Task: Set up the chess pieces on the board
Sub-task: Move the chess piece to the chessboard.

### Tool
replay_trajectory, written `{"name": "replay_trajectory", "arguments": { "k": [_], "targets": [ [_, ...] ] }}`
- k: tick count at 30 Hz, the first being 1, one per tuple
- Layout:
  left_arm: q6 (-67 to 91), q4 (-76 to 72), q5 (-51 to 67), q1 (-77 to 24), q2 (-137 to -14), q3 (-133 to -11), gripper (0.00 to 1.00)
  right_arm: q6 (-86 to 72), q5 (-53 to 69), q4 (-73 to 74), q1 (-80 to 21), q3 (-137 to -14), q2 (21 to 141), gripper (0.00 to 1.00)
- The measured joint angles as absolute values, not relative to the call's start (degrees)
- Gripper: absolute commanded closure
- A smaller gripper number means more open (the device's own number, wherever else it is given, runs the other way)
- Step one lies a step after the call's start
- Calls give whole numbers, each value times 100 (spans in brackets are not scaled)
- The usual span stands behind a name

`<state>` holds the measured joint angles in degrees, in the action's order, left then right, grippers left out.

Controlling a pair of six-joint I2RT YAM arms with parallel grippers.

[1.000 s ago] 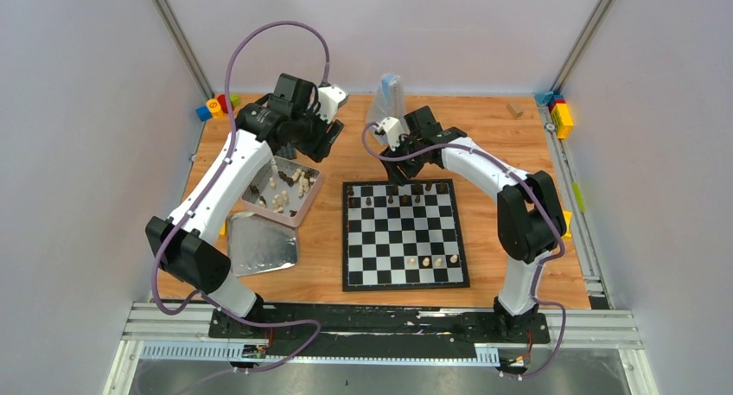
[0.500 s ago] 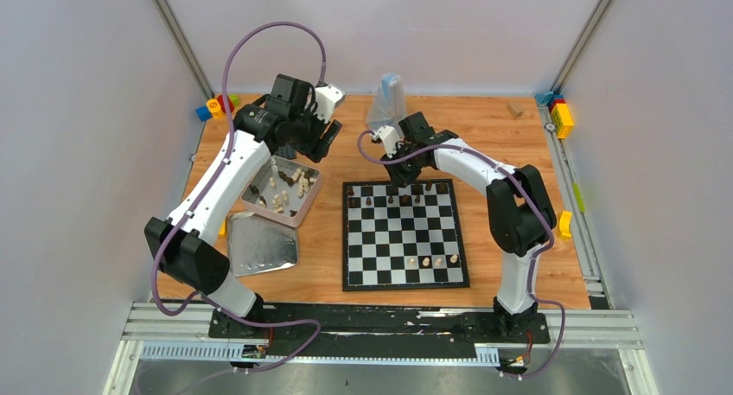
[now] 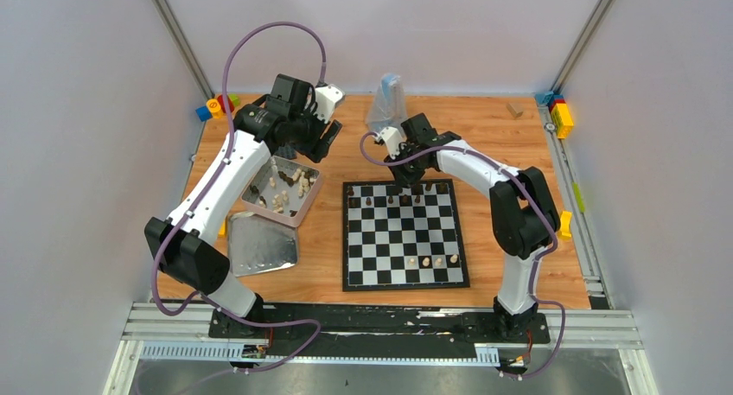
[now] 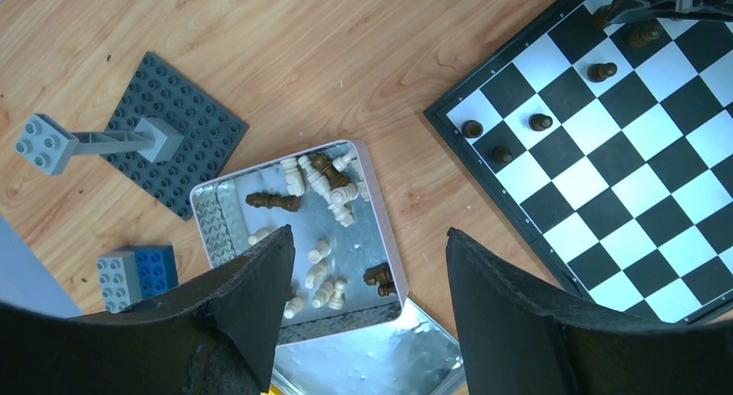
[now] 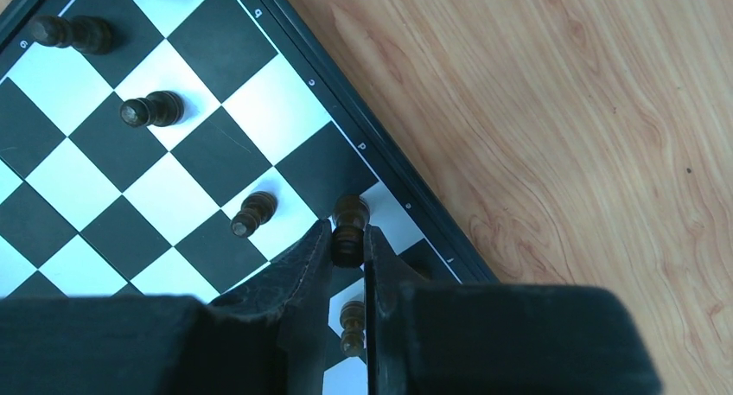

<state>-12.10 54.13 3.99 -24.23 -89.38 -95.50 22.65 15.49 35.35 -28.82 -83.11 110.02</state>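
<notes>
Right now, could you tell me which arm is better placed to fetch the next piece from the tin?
Probably left. The open left gripper hovers over the tin of loose pieces, while the right gripper is shut on a dark piece at the edge of the board.

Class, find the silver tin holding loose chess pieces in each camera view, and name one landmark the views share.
Top external: tin left of centre, left of the board.
Left wrist: tin low, left of centre.
Right wrist: not in it.
Shared landmark: the board.
</notes>
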Motion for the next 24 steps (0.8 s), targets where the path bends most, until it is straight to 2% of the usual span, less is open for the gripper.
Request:
{"name": "replay_trajectory", "arguments": {
  "k": [24],
  "targets": [
    [-1210, 5415, 401, -2421, -8938, -9529, 27, 2281, 1549, 3524, -2707, -8178, 10906, 100]
  ]
}}
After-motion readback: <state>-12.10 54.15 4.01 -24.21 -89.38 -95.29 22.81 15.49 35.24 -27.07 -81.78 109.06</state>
